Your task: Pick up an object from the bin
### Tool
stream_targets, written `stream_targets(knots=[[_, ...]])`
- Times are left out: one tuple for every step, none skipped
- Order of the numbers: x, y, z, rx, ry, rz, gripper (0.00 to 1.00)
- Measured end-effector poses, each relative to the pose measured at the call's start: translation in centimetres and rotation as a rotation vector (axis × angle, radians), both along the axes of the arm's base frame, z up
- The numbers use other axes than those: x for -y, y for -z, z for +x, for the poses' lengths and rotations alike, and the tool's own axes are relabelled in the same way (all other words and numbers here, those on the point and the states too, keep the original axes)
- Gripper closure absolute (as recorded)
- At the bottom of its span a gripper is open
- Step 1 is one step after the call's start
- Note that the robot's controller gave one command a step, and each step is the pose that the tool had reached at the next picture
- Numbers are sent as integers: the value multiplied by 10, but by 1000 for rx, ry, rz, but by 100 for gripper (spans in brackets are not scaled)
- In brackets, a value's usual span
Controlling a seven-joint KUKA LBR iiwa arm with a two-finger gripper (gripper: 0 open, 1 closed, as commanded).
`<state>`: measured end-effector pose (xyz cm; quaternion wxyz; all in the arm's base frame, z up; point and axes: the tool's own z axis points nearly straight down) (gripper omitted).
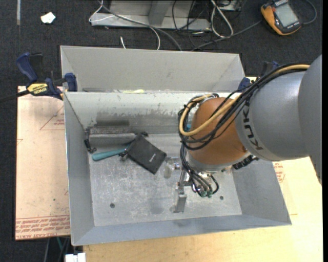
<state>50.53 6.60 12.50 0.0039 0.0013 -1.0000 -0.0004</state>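
Black flat rectangular case (147,155), lying askew, claw (179,197) nearby, its opening unclear

**Fig. 1. Surroundings along the far edge of my view.**

On the dark carpeted floor (77,30) I note three items, well apart from one another. At upper left lies a small white scrap (48,18), alone. At top centre sits a flat light-grey piece of equipment (128,18), cut off by the upper edge. Dark cables (221,28) loop beside its right end, and one strand trails toward me across the carpet. At upper right rests an orange-and-black handheld device (281,15) with a grey screen, partly cropped.
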Motion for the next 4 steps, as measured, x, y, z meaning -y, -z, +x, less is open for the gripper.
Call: stream_targets(knots=[[0,-4,2,7,3,1,0],[-44,58,75,10,58,4,0],[-41,3,96,20,89,3,0],[-58,21,99,4,126,2,0]])
